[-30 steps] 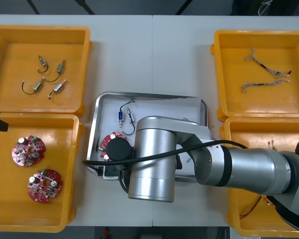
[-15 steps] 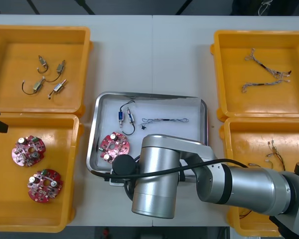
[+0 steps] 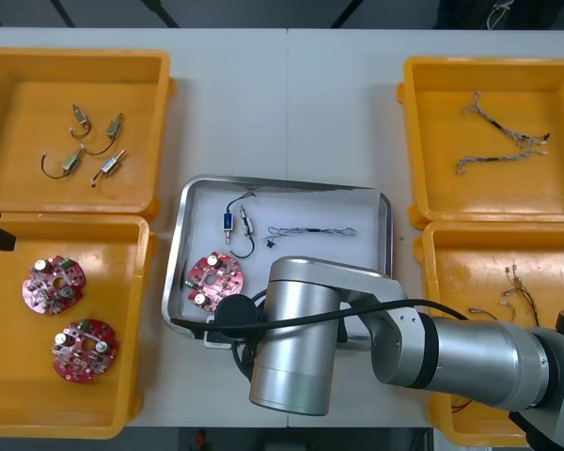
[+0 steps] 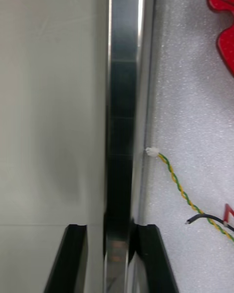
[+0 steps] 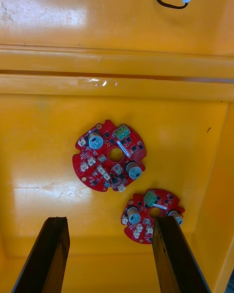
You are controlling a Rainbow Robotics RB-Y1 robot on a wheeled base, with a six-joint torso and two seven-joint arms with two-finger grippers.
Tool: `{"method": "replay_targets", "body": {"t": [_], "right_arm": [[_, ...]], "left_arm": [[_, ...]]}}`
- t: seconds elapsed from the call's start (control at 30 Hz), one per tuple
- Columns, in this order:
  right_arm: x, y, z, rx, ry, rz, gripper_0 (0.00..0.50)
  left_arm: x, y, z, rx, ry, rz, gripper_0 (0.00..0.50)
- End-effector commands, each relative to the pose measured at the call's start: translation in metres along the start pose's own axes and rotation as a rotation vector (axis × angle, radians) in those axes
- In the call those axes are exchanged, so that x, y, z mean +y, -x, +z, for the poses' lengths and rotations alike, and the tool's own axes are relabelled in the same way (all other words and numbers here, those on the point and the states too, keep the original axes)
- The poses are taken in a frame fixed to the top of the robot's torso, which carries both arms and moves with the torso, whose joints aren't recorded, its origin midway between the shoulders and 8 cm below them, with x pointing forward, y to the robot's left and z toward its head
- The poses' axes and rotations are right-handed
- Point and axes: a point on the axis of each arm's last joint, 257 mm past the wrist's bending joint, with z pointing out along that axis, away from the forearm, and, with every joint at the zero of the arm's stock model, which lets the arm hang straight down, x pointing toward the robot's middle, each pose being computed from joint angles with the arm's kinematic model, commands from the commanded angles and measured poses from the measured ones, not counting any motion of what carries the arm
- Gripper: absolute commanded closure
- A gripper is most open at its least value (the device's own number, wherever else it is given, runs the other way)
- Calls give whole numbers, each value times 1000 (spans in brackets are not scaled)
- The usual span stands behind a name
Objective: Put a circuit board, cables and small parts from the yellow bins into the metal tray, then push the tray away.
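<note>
The metal tray (image 3: pixel 178 268) lies mid-table, white inside. It holds a red circuit board (image 3: pixel 213 279), two small metal parts on black cables (image 3: pixel 235 224) and a twisted cable (image 3: pixel 310 230). In the right wrist view my right gripper (image 4: pixel 109 229) straddles the tray's near rim (image 4: pixel 122 127), its fingers drawn in on both sides of it. Just inside that rim lie a yellow twisted cable (image 4: pixel 180 188) and the board's edge (image 4: pixel 225 10). My left gripper (image 5: pixel 109 219) hangs open over the near left bin, above two circuit boards (image 5: pixel 110 155).
The far left bin (image 3: pixel 160 122) holds several small metal parts (image 3: pixel 85 141). Twisted cables (image 3: pixel 503 141) lie in the far right bin, thin wires (image 3: pixel 512 296) in the near right bin. My right arm (image 3: pixel 404 348) covers the table in front of the tray.
My right arm has drawn back toward the near edge, uncovering the tray's inside. Its fingers have narrowed onto the tray's near rim. The left arm has stayed put.
</note>
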Motion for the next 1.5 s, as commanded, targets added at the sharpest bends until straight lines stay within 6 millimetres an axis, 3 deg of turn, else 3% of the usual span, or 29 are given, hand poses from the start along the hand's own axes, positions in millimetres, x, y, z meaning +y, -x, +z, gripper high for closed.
{"method": "replay_targets", "body": {"t": [0.03,0.3,0.73,1.13,1.5], "right_arm": [[11,15,-2,-38,2,-14,500],[-11,7,-3,-20,-61,-23,500],[-80,-3,-17,-17,-211,-41,500],[-140,3,-49,-24,-336,-90,500],[-193,4,-58,15,-371,-73,500]], "left_arm": [[12,-5,-6,17,58,30,0],[12,-5,-6,17,58,30,0],[12,-5,-6,17,58,30,0],[12,-5,-6,17,58,30,0],[12,-5,-6,17,58,30,0]]}}
